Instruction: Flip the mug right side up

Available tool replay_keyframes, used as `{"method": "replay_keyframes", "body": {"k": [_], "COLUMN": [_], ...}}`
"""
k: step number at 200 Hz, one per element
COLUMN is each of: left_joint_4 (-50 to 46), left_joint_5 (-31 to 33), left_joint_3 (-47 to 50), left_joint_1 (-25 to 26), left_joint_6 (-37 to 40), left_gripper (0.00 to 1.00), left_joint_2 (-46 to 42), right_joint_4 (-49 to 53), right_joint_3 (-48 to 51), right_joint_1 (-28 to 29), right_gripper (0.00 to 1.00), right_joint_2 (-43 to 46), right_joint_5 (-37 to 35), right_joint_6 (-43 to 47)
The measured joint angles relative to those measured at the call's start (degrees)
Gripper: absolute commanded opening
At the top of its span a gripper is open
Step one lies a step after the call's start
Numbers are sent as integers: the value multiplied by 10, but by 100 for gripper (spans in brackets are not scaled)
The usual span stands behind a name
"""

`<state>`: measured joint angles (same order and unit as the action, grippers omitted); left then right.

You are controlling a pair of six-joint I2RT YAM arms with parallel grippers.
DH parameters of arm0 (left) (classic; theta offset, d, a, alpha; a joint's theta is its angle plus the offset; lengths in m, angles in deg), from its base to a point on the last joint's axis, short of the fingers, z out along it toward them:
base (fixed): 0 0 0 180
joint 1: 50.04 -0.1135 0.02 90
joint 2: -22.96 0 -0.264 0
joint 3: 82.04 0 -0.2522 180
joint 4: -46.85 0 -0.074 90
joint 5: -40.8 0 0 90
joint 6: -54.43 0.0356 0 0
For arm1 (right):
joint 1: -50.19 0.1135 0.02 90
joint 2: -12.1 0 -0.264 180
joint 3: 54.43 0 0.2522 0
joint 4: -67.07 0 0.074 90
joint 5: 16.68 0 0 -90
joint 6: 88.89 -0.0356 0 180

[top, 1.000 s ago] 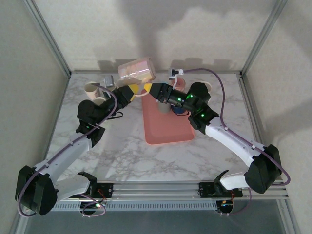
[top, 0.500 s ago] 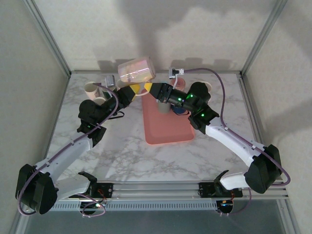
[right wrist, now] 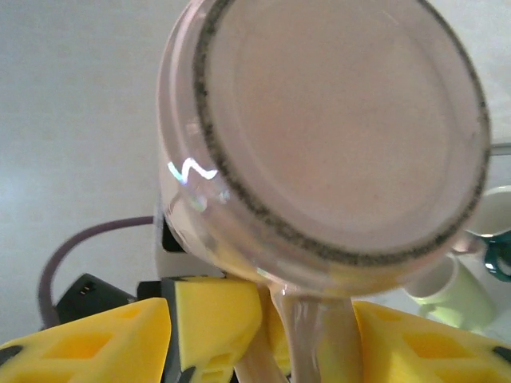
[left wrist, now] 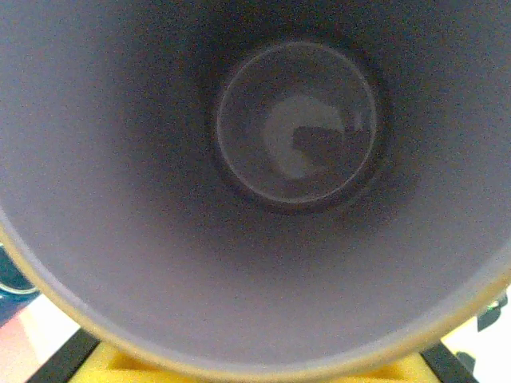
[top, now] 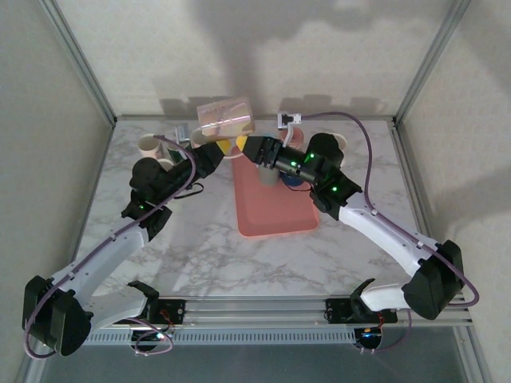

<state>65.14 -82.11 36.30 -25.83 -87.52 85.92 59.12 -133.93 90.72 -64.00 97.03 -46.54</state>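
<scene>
Mug (top: 226, 117) is up in the air on its side over the back of the table (top: 200, 239), left gripper (top: 214, 148) clamped on its handle, right gripper (top: 242, 145) with jaws spread apart at the handle.

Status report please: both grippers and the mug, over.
Left gripper shut on mug handle, mug aloft on its side. Right gripper open around handle. Cups stand nearby.
</scene>
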Motion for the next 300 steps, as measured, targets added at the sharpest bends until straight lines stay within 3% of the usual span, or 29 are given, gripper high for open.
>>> {"method": "replay_keyframes", "body": {"k": [58,135,175,213,253,300], "left_joint_4": [-139,-449,-578,-672,-713,-718], "left_joint_5": [37,159,241,303,344,371], "left_joint_3": [-60,-197,-222,-222,-222,-222], "left_joint_1": [0,0,0,0,-3,-6], "left_joint_6": [91,232,274,292,302,313], "left_gripper": [0,0,0,0,0,0], "left_joint_2": [0,14,40,85,137,187], "right_joint_4": [163,360,417,451,456,455], "right_joint_3": [-22,-79,-98,-116,-116,-116], "right_joint_1": [-13,-23,-36,-76,-126,-143], "right_gripper": [61,63,64,63,62,62], "right_joint_2": [60,61,40,-8,-44,-56], "right_joint_5": [-100,-180,-175,-126,-54,-24], "right_joint_6": [116,268,296,259,195,157]}}
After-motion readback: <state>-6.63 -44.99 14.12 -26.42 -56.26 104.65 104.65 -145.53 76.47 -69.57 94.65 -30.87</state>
